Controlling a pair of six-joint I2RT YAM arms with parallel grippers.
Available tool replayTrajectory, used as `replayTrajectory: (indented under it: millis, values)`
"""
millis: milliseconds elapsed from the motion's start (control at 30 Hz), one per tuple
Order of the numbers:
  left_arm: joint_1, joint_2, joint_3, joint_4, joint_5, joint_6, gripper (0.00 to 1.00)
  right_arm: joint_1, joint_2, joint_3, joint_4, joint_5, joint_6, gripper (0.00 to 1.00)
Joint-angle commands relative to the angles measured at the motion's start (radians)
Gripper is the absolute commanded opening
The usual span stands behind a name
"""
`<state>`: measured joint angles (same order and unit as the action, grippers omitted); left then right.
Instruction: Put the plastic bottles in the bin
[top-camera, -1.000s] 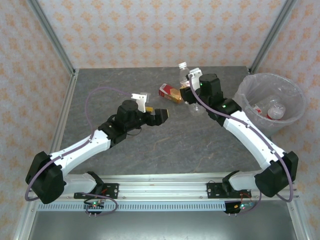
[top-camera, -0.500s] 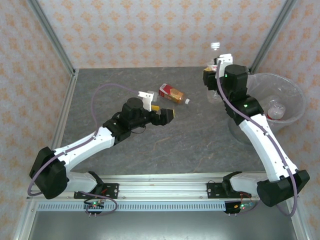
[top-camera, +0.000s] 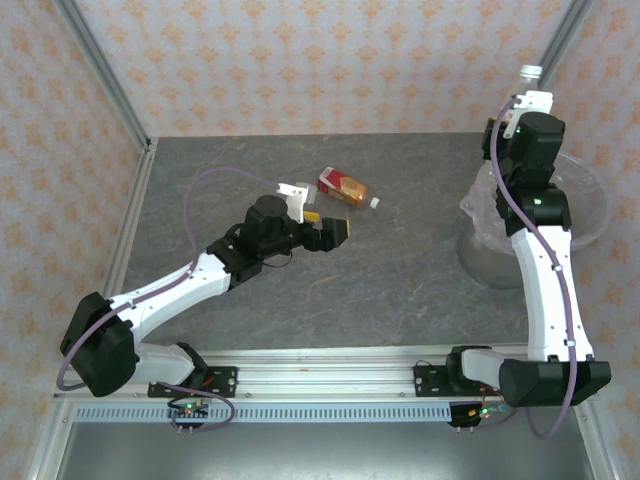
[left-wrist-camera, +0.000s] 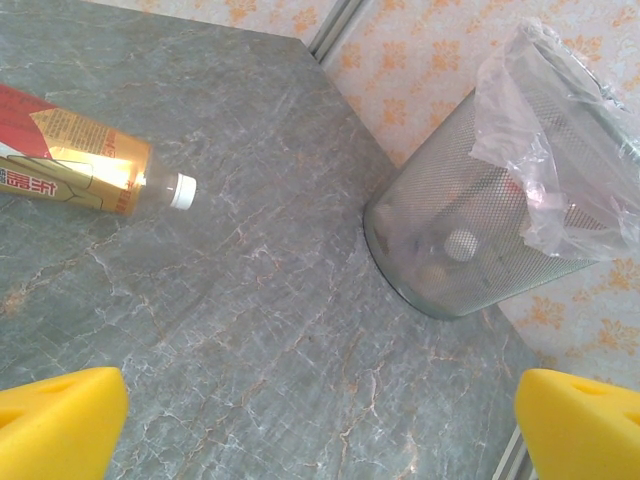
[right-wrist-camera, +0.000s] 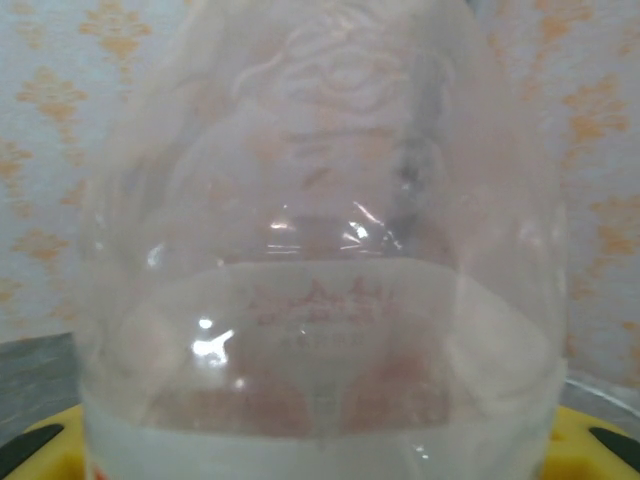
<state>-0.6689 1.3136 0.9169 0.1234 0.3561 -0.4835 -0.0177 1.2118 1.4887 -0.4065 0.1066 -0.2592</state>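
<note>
— From above? Right claw (top-camera: 522, 108) clamps a clear bottle (top-camera: 529, 72) high over the bin (top-camera: 478, 245). Left claw (top-camera: 333, 228) gapes well left of the bin, near a red-labelled bottle (top-camera: 345, 187) lying on the worktop (top-camera: 400, 290).
— The wrists? Left: that bottle left of the bin, beyond spread yellow fingers (left-wrist-camera: 60, 420). Right: the clear bottle, gripped.

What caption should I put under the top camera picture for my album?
The right tool holds a clear bottle high by the bin; a red-and-gold bottle lies on the table.
</note>
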Motion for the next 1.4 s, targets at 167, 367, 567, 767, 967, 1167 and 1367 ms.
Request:
replayTrajectory:
  millis: [167,367,567,767,967,1167,1367]
  values:
    - [-0.009,-0.010,0.021,0.000,0.008,0.033,1.00,-0.098,0.023,-0.012,-0.012,0.188,-0.142,0.45]
    - [-0.009,0.019,0.061,-0.020,0.032,0.047,1.00,-0.174,0.035,-0.067,0.038,0.203,-0.163,0.46]
    - [-0.009,0.035,0.081,-0.035,0.038,0.059,1.00,-0.238,0.018,-0.162,0.128,0.164,-0.188,0.48]
    - [-0.009,0.035,0.078,-0.039,0.035,0.054,1.00,-0.257,0.015,-0.265,0.191,0.146,-0.273,0.48]
    - [-0.010,0.032,0.068,-0.042,0.024,0.051,1.00,-0.259,0.023,-0.340,0.242,0.148,-0.284,0.49]
    - [-0.008,0.030,0.067,-0.048,0.018,0.053,1.00,-0.259,0.010,-0.393,0.298,0.161,-0.297,0.61]
    - [-0.009,0.030,0.063,-0.049,0.010,0.051,1.00,-0.258,0.003,-0.413,0.301,0.208,-0.327,0.67]
